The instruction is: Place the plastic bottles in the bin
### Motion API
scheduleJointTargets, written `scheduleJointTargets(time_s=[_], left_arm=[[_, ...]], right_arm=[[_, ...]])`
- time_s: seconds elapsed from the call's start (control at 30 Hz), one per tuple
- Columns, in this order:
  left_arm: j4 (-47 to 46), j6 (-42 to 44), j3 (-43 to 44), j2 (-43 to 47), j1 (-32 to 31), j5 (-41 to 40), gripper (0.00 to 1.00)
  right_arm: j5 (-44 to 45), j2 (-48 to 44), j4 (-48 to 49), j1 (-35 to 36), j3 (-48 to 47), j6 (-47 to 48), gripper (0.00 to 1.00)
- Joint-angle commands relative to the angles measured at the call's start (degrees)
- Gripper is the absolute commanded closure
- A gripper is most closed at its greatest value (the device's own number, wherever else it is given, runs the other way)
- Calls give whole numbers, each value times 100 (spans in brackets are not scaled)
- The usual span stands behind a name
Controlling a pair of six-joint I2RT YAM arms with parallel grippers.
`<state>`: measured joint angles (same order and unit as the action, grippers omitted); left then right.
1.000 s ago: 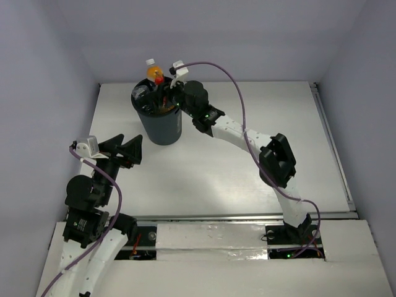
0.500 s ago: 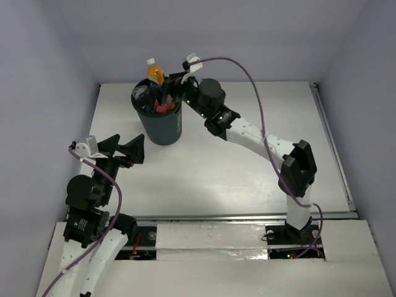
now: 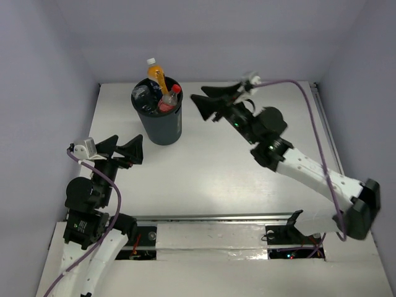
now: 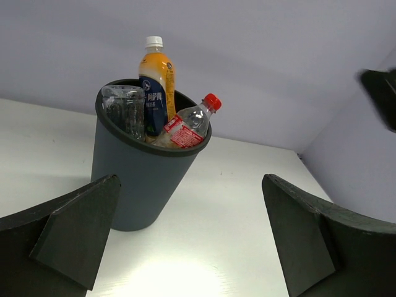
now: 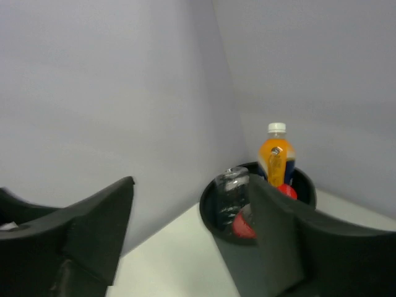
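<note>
- Step in hand: the depositing stage appears finished or nearly so. Neither claw carries anything, and no bottle shows outside the bin [image 3: 164, 131] in any view.
- Task objects: the bin stands upright on the table [image 3: 247, 167], in the upper left of the overhead view.
  - The orange-filled bottle [image 3: 156, 75] stands tallest, its white cap well above the rim.
  - The red-capped bottle [image 3: 169, 99] leans against the rim on the right, cap uppermost.
  - A clear bottle [image 3: 142, 94] sits at the left of the opening.
  - Whether more bottles lie deeper inside cannot be told.
- Left gripper [image 3: 126, 144]: its jaws are spread wide and empty. It hovers at lower left of the overhead view, near the bin but apart from it. Its wrist camera looks at the bin's wall and the bottle tops.
- Right gripper [image 3: 197, 93]: its jaws are parted and hold nothing. It sits to the right of the bin, clear of the rim, with its fingers pointing left toward it. The arm stretches diagonally from the lower right corner of the frame.
- Next move, as a judgement: if all five bottles are inside, both arms need only draw back to rest. The tall, leaning bottles call for a path kept wide of the rim, so that nothing is knocked out.
</note>
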<state>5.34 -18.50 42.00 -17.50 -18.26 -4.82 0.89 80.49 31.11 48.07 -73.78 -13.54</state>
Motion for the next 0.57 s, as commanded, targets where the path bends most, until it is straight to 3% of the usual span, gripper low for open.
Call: scheduleJointTargets(time_s=[0.0, 0.03, 0.1, 0.23, 0.33, 0.43, 0.53], left_arm=[[-341, -31, -51, 97, 24, -19, 1], [-350, -22, -51, 89, 24, -10, 1], [-367, -48, -51, 89, 24, -1, 1], [-376, -83, -69, 62, 24, 34, 1], [-368, -197, -51, -43, 24, 139, 1], [-437, -250, -34, -149, 24, 340, 1], [-499, -338, -16, -315, 24, 438, 1]], right_arm=[[183, -1243, 941, 62, 1080, -202, 49], [358, -1768, 897, 62, 1311, -210, 80], [613, -2289, 643, 62, 1916, -263, 100], [1474, -3520, 63, 62, 2761, -386, 100], [2537, -4180, -763, 62, 3070, -544, 80], [3329, -4506, -1379, 62, 3194, -623, 31], [3629, -4560, -1573, 62, 3229, -615, 19]])
